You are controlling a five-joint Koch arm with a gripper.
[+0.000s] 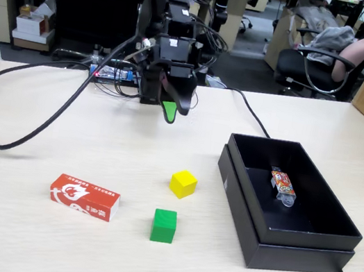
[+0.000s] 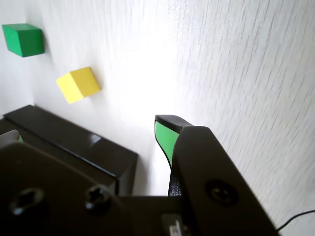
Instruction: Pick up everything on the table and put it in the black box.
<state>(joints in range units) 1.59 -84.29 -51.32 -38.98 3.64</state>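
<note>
Fixed view: the yellow cube (image 1: 183, 183), green cube (image 1: 164, 225) and red-and-white carton (image 1: 84, 197) all lie on the table (image 1: 23, 235), left of the black box (image 1: 302, 252), which holds only a small packet (image 1: 283, 184); no pick is done. The gripper (image 1: 172, 111) hangs empty, well behind the cubes. Wrist view: both cubes are plain, sharp-edged blocks; both green-padded jaws show, one just at the left edge, set wide apart.

On the light wood-grain table (image 1: 22, 242) a yellow cube (image 1: 183, 183) sits just behind a green cube (image 1: 164, 225), a red-and-white carton (image 1: 84, 197) lies flat to their left, and the open black box (image 1: 310, 250) rests at right.
</note>
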